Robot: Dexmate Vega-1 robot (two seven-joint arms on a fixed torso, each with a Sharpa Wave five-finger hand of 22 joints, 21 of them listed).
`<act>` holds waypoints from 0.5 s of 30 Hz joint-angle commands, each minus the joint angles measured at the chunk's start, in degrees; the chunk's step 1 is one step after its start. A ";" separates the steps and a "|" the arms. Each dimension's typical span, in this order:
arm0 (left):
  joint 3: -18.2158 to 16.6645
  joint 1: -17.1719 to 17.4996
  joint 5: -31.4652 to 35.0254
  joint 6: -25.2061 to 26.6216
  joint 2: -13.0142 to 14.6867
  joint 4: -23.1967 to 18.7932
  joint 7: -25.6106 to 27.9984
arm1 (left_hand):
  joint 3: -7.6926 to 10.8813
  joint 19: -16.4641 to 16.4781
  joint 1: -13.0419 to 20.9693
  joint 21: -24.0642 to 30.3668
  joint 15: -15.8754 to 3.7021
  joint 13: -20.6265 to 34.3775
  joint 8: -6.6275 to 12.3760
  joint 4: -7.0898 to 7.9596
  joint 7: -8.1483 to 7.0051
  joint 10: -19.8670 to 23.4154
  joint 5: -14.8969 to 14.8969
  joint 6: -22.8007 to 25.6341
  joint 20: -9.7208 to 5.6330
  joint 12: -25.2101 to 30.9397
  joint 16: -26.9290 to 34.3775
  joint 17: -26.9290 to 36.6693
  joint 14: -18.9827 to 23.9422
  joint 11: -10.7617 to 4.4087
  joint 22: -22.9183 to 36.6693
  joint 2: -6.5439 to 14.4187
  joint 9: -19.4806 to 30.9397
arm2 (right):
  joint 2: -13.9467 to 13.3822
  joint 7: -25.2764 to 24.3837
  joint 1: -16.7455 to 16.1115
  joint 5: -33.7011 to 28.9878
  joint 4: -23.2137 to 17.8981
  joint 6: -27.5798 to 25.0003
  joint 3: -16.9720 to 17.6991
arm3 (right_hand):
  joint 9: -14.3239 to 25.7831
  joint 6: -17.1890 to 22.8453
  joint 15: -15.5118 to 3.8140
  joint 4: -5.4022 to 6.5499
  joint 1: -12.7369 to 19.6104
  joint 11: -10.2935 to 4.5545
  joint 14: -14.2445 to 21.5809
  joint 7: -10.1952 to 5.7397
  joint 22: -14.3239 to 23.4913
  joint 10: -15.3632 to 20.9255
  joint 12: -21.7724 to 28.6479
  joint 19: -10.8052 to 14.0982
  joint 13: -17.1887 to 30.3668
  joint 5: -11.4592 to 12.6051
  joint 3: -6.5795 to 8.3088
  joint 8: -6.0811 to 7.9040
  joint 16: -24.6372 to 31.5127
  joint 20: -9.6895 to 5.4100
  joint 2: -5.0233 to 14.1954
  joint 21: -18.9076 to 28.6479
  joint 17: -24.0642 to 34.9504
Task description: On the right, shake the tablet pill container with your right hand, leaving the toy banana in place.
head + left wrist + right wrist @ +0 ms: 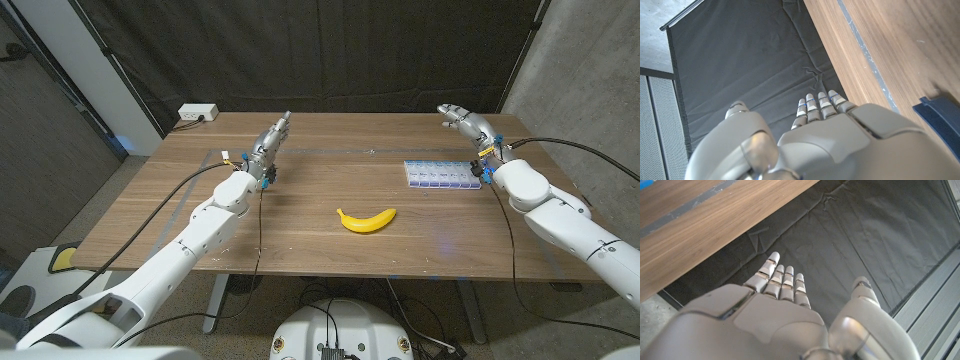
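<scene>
The tablet pill container, a long blue-and-clear strip of small compartments, lies on the right side of the wooden table. The yellow toy banana lies near the table's middle, closer to the front than the container. My right hand hovers behind and to the right of the container, fingers straight and apart, holding nothing. My left hand is up on the left side, fingers stretched out together and empty. Both wrist views look along straight fingers toward the black curtain.
A white power strip sits at the table's back left corner. A black curtain hangs behind the table. A blue object lies at the edge of the left wrist view. Cables trail along both arms.
</scene>
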 commanded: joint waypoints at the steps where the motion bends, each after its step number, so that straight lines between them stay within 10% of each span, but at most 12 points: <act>1: -0.76 2.37 0.23 0.13 1.10 -3.07 1.19 | -0.22 -0.07 0.43 -0.25 0.14 0.08 0.21 -0.42 0.00 0.70 -0.10 1.02 -0.35 0.06 0.09 0.08 0.59 -0.23 0.19 0.04 0.12 | -4.92 -0.28 0.00 -6.76 -3.80 -5.62 -0.88 | 0.13 -2.59 0.35 -0.25 1.22 0.11 -2.34 -1.32 0.14 -3.21 -0.62 -0.95 0.06 0.24 -0.15 -0.35 -0.09 -0.72 -0.29 -1.16 0.19; 15: -1.44 4.57 0.01 0.96 1.59 -5.92 2.82 | -0.44 -0.02 0.82 -0.60 -0.39 0.12 1.10 -0.50 -0.73 1.99 -0.75 4.95 -0.29 -0.07 -0.16 0.13 1.15 -0.93 0.24 0.28 0.22 | -10.81 0.58 -0.45 -14.62 -10.20 -16.44 -2.27 | 0.02 -6.39 0.06 -1.19 5.28 -1.88 -6.72 -3.12 0.00 -10.73 -0.87 -2.10 -0.06 1.31 0.14 0.31 -0.11 0.15 -1.84 -3.70 0.11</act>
